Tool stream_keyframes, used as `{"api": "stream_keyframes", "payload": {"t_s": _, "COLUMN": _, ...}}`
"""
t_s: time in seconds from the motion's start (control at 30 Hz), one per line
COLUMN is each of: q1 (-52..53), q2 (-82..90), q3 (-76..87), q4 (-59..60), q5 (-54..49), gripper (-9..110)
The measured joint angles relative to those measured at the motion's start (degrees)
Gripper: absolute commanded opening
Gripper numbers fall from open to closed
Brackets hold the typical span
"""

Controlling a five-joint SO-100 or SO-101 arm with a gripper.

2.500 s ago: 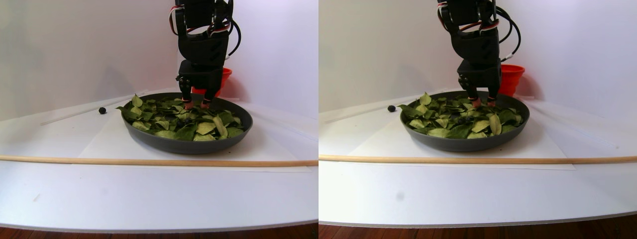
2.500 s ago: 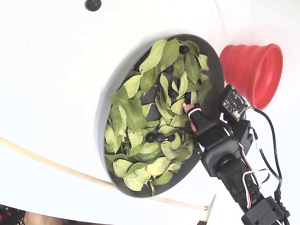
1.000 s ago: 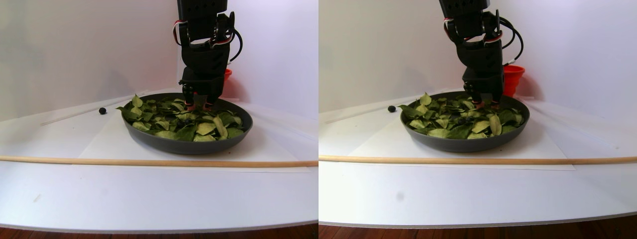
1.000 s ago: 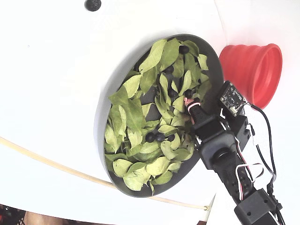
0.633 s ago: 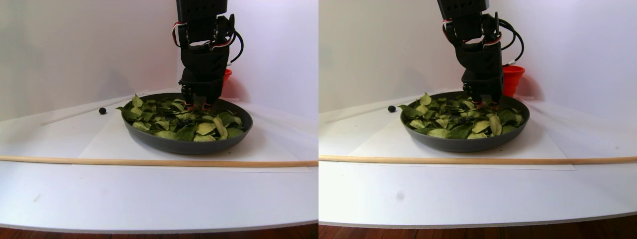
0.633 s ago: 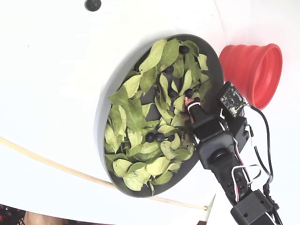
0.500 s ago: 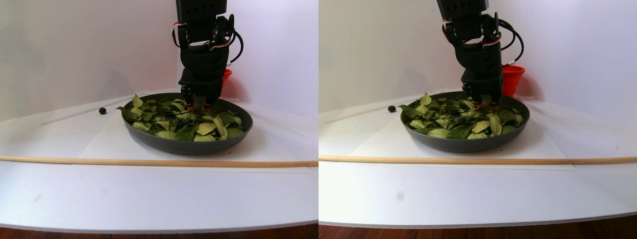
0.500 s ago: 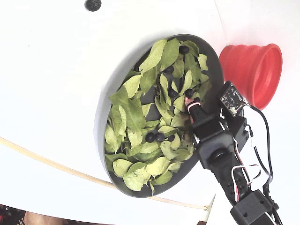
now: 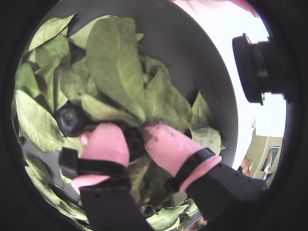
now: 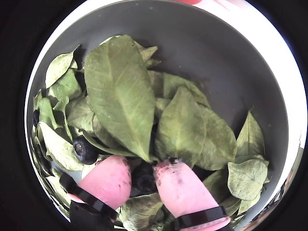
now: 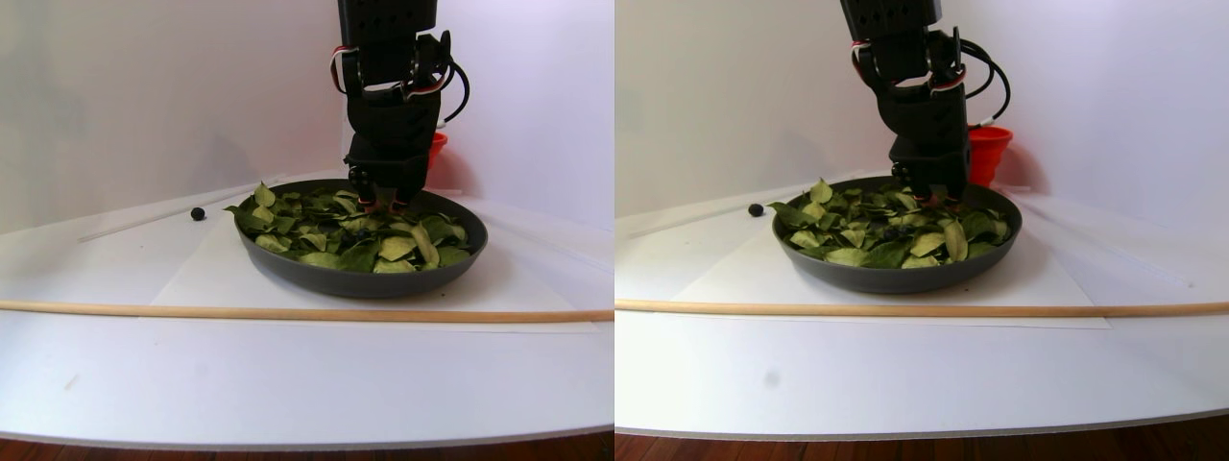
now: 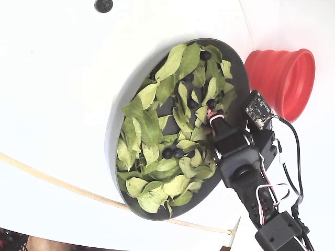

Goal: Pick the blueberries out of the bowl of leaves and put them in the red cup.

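Now your bowl (image 12: 118,125) sits mid-table, leaves (image 10: 120,91) heaped inside, cup (image 12: 282,78) just beside its rim in the fixed view. Your gripper (image 10: 143,180) stands in the bowl's cup-side edge, pink fingertips (image 9: 166,147) narrowed onto one dark berry (image 10: 143,179) between them, touching both pads. Another berry (image 10: 84,150) lies just beside the fingers among the leaves. Compared with 2.5 seconds ago, your fingers have drawn together and the arm has come down a little.

Both wrist cameras are peering close into the bowl (image 10: 231,53); the stereo pair is watching low, the fixed camera overhead.
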Motion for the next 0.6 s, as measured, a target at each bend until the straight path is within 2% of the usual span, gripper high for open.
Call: {"api": "stream_keyframes", "payload": {"t_s": 0.6, "q1": 0.1, "q2": 4.9, "q3": 1.3, "q4": 1.2, "q5": -0.1, "gripper": 8}}
